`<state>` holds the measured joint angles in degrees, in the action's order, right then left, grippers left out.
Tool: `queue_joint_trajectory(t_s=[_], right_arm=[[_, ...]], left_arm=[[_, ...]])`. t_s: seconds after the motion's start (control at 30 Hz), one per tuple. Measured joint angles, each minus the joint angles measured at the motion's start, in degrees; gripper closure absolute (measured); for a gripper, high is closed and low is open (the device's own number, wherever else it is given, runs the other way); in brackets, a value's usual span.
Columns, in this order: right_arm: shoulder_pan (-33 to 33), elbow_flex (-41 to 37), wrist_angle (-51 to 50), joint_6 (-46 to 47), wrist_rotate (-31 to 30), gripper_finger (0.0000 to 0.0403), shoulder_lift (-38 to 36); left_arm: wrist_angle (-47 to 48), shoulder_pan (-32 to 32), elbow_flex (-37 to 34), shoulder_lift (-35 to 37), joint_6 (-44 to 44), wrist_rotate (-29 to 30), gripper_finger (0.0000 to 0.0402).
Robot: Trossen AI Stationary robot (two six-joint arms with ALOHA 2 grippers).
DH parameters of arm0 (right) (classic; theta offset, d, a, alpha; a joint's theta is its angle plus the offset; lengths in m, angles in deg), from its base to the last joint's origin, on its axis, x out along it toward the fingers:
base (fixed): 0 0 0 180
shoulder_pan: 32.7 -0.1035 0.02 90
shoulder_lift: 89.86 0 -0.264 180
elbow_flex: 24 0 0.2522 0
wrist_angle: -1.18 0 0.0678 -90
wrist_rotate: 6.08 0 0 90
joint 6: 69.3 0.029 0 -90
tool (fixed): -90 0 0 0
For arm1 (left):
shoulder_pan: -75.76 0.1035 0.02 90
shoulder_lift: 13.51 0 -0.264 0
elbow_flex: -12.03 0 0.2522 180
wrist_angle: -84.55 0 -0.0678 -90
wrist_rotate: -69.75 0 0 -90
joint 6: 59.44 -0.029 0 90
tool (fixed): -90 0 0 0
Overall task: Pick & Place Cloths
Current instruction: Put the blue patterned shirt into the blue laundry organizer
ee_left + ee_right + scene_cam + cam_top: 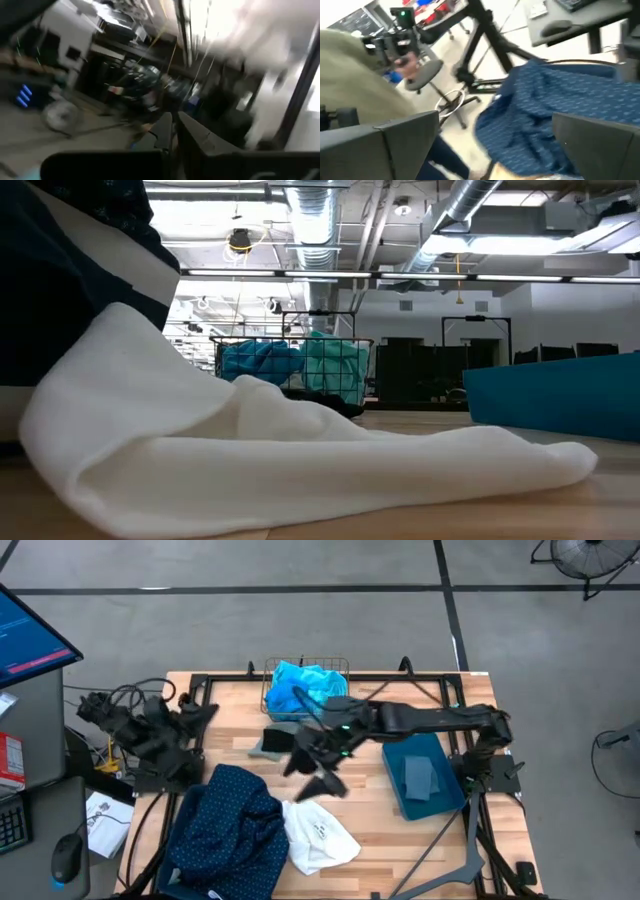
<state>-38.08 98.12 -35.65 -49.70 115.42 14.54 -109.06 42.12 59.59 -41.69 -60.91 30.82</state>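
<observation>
So roughly half is being counted as done. Two crumpled soft cloths, one bright blue and one turquoise, are sitting in the gold wire basket. One folded grey cloth is lying in the dark teal plastic bin. Four are being left on the wooden surface: a navy dotted garment, a white one, a small grey piece and a black one. The right gripper is hanging spread and empty over the middle; the left gripper is moving, pressed together.

I see bright blue and turquoise cloths in the gold wire basket — a navy dotted garment, a white one — and a teal bin.
</observation>
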Motion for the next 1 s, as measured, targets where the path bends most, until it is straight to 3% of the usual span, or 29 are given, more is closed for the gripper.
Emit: queue_joint_trajectory(t_s=[0.1, 0.23, 0.3, 0.37, 0.53, 0.6, 0.7, 0.77, 0.83, 1.0], right_arm=[[-1.71, -0.08, -2.63, 0.00, -1.47, 0.0023, -4.95], [-4.60, -0.02, -6.26, -0.02, -9.26, 0.0023, -10.73], [-6.23, -0.03, -8.38, -0.03, -14.08, 0.0023, -12.70], [-7.84, -0.04, -10.64, -0.34, -18.88, 0.0023, -14.40], [-11.81, -0.02, -16.02, -0.46, -29.25, 0.0023, -16.90], [-13.03, -0.04, -17.31, -0.46, -31.20, 0.0023, -17.12], [-14.02, -0.04, -17.31, -0.46, -31.54, 0.0023, -17.13], [-14.39, -0.04, -17.33, -0.19, -31.55, 0.0023, -17.13], [-14.45, -0.04, -17.40, -0.20, -31.55, 0.0023, -17.13], [-14.44, -0.04, -19.08, -0.32, -31.57, 0.0023, -16.94]], left_arm=[[8.38, 0.00, 6.90, -7.99, -9.90, 3.76, 0.0371], [20.04, 0.94, 14.42, -16.72, -16.26, 22.20, 0.0336], [20.14, 2.04, 16.09, -19.70, -15.51, 28.04, 0.0323], [20.04, 2.17, 16.87, -20.62, -9.17, 27.97, 0.0315], [27.38, 2.18, 16.92, -19.53, 9.82, 14.38, 0.0320], [37.09, 3.67, 17.95, -18.77, 16.84, 7.99, 0.0329], [57.21, 11.35, 25.05, -20.32, 27.94, -9.64, 0.0342], [69.12, 17.98, 31.53, -23.57, 30.23, -21.33, 0.0350], [78.05, 23.68, 37.64, -26.82, 30.07, -29.40, 0.0357], [86.56, 32.63, 44.00, -31.28, 28.65, -39.20, 0.0363]])
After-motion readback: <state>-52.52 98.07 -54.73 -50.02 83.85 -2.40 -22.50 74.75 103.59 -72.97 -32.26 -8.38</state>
